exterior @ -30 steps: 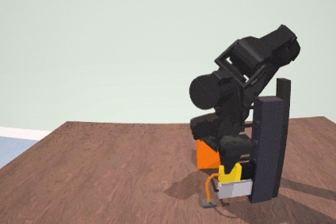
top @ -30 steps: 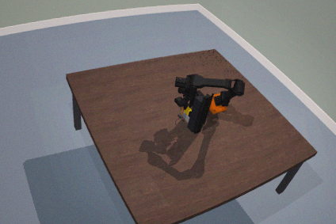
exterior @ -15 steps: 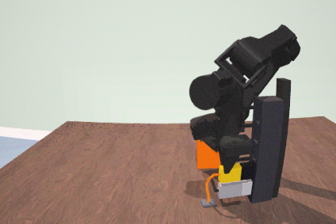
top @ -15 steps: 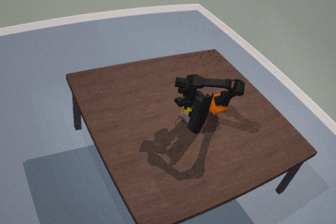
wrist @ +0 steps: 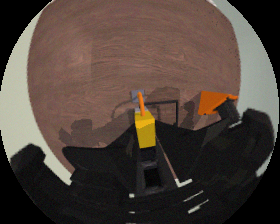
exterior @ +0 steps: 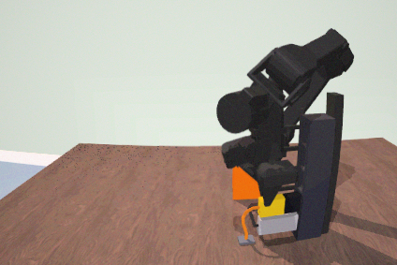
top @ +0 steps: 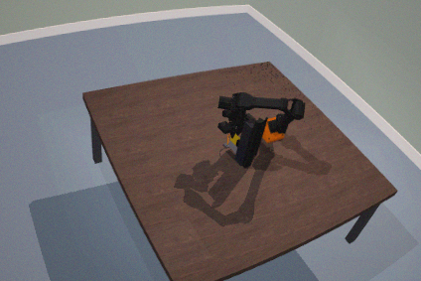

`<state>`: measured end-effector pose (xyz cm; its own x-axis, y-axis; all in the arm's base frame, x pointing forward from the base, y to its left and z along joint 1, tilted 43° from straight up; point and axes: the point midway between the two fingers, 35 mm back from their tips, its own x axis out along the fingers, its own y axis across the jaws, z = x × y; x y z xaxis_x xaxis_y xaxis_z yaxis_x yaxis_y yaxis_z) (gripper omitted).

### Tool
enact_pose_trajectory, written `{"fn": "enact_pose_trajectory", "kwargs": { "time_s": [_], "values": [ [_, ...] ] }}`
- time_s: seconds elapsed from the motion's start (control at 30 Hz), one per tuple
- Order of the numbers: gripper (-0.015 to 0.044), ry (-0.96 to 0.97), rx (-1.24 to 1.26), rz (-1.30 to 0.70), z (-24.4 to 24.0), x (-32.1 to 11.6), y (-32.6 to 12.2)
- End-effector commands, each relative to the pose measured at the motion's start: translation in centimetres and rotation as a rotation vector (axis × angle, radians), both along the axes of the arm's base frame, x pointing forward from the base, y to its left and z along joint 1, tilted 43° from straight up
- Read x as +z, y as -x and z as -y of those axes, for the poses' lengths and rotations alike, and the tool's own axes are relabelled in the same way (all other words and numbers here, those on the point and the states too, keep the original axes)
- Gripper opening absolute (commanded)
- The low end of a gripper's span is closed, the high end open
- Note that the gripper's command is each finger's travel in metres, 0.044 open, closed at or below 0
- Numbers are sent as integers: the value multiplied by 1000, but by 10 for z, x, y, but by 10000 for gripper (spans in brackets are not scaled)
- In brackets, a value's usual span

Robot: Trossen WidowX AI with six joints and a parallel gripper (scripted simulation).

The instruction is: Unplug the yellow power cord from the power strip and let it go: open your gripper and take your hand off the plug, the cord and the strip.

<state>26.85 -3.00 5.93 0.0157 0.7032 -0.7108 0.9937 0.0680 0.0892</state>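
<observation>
The yellow plug [top: 234,140] [exterior: 272,207] [wrist: 145,132] stands on or just above the pale power strip [exterior: 277,224], beside a black block; whether its prongs are in the strip is hidden. Its orange cord [exterior: 243,221] [wrist: 141,102] bends down to a small grey block [exterior: 246,241] [wrist: 138,95] on the table. My gripper [exterior: 271,200] [wrist: 144,125] points down over the plug. In the wrist view one dark finger lies against each side of the plug, and it is shut on it. The near finger covers part of the plug's top in the exterior view.
Two tall dark panels [top: 248,143] [exterior: 315,176] stand upright right beside the strip and plug. An orange block [top: 273,132] [exterior: 244,184] [wrist: 212,102] stands behind, near the arm. A thin black wire shape [wrist: 177,112] lies beside the plug. All is on the brown table [top: 164,132].
</observation>
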Motion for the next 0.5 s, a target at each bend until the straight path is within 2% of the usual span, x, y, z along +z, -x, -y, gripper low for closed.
{"fn": "enact_pose_trajectory", "kwargs": {
  "time_s": [0.0,0.47],
  "values": [
    [0,42,-7,6,18,-11,-4],
    [0,42,-8,5,37,-24,-6]
  ]
}}
